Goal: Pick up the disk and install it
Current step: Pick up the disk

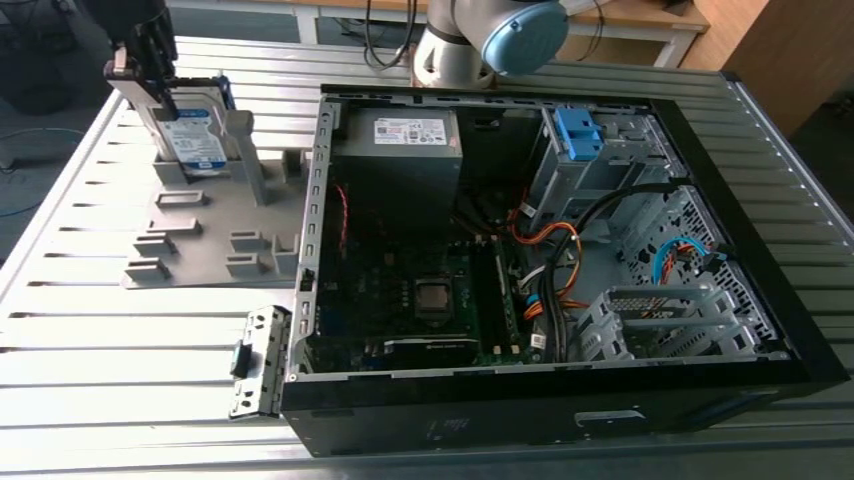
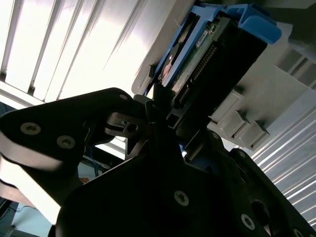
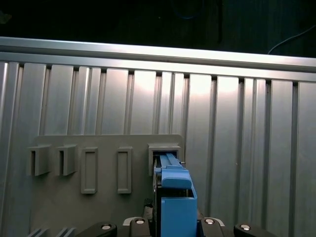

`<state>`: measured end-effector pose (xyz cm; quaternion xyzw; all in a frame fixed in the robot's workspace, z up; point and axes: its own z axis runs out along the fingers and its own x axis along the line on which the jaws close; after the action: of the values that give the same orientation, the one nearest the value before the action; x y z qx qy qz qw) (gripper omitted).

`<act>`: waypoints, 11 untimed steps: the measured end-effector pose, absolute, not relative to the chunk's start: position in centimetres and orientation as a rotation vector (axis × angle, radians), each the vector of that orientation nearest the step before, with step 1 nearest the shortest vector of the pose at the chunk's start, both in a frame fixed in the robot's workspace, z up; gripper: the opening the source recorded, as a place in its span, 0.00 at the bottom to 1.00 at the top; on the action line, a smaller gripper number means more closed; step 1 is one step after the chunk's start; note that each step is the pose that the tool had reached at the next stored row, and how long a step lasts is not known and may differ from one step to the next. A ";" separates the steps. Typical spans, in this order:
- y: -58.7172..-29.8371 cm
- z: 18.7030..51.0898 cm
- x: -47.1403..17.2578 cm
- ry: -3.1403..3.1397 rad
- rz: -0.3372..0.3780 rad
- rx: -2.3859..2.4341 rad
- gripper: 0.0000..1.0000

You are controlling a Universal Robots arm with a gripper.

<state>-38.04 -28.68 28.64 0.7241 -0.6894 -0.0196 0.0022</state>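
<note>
I have one disk (image 1: 191, 125), and my gripper (image 1: 150, 80) is pinched on its upper end, one dark finger (image 2: 129, 123) against each broad face. The disk stands upright on its edge in the one grey holder (image 1: 187, 235), at the exterior view's left, right beside the one open computer case (image 1: 534, 425). Its one blue bracket (image 3: 176, 197) runs along the drive towards a slot in the holder. In the first wrist view the raised pieces on that holder include two slotted blocks (image 3: 38, 160), two hollow rectangular frames (image 3: 89, 170), and the one slot (image 3: 165, 150) that the disk's far end meets. The slot walls hide that end, so I cannot tell whether it sits fully home. My dark finger covers part of the label, and the frame edge cuts off my gripper's top. Inside the case I see one grey power supply (image 1: 398, 150) and one blue latch (image 1: 577, 135). The slatted metal table (image 1: 120, 330) carries everything, and one arm joint (image 1: 514, 35) shows behind the case.
</note>
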 end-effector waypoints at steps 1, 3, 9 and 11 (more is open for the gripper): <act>-28.7 28.7 -38.0 -2.163 -0.062 2.272 0.36; -28.7 28.8 -38.0 -2.163 -0.062 2.272 0.36; -28.7 29.2 -38.0 -2.163 -0.063 2.272 0.36; -28.7 29.3 -38.0 -2.163 -0.063 2.272 0.36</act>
<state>-38.04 -28.68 29.25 0.7241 -0.6894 -0.0201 0.0017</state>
